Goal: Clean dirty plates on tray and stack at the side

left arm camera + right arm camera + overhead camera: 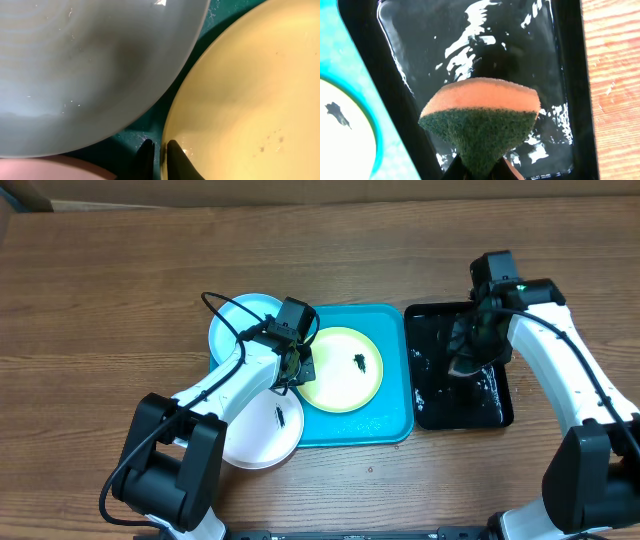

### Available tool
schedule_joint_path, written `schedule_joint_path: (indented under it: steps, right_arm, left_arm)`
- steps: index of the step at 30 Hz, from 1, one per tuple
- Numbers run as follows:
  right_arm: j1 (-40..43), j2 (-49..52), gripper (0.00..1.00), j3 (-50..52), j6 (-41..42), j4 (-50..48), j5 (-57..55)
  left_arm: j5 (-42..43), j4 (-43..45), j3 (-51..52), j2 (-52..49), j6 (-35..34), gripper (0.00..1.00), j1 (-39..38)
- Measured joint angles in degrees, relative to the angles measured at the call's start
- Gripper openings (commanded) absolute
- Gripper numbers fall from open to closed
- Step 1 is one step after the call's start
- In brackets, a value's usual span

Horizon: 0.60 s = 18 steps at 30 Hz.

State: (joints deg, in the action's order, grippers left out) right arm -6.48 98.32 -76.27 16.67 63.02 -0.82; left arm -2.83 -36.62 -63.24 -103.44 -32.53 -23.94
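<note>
Your left gripper (pixel 159 150) is pinched on the left rim of the yellow-green plate (pixel 345 375), one finger inside the rim and one outside. That plate lies in the middle of the turquoise tray (pixel 390 425) and carries a dark smear (pixel 357 361). The pale blue plate (pixel 240 325) crowds those fingers: it overlaps the tray's far-left corner, leaving only a thin strip of tray between the two rims. The white plate (pixel 262 435) sits at the tray's near-left corner, mostly over the tray. Your left arm slants across it toward the tray. Your right gripper (pixel 482 174) is clamped on an orange-and-green sponge (pixel 480 120) above the wet black tray (pixel 465 405), just right of the turquoise tray. That arm runs along the black tray's right side and bends back over it.
</note>
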Motion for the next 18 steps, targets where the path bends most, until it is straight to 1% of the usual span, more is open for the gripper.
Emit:
schedule_joint_path:
  steps: [4, 5, 7, 10, 11, 18]
  right_arm:
    - [0.00, 0.00, 0.04, 5.66, 0.00, -5.62, 0.04]
    - [0.02, 0.00, 0.04, 6.73, -0.04, -6.49, 0.26]
    - [0.00, 0.04, 0.04, 8.41, -0.20, -6.88, 0.68]
    - [0.00, 0.09, 0.04, 8.20, -0.61, -6.38, 1.46]
    - [0.00, 0.09, 0.04, 7.82, -0.85, -6.19, 1.68]
    - [0.00, 0.09, 0.04, 5.11, -1.51, -4.42, 2.12]
  left_arm:
    - [0.00, 0.00, 0.00, 0.00, 0.00, 0.06, 0.00]
    - [0.00, -0.02, 0.00, 0.00, 0.02, 0.06, 0.00]
    - [0.00, -0.02, 0.00, 0.00, 0.02, 0.10, 0.00]
    - [0.00, -0.02, 0.00, 0.00, 0.04, 0.15, -0.02]
    - [0.00, -0.04, 0.00, 0.00, 0.02, 0.15, -0.02]
    - [0.00, 0.04, 0.00, -0.02, 0.02, 0.08, 0.00]
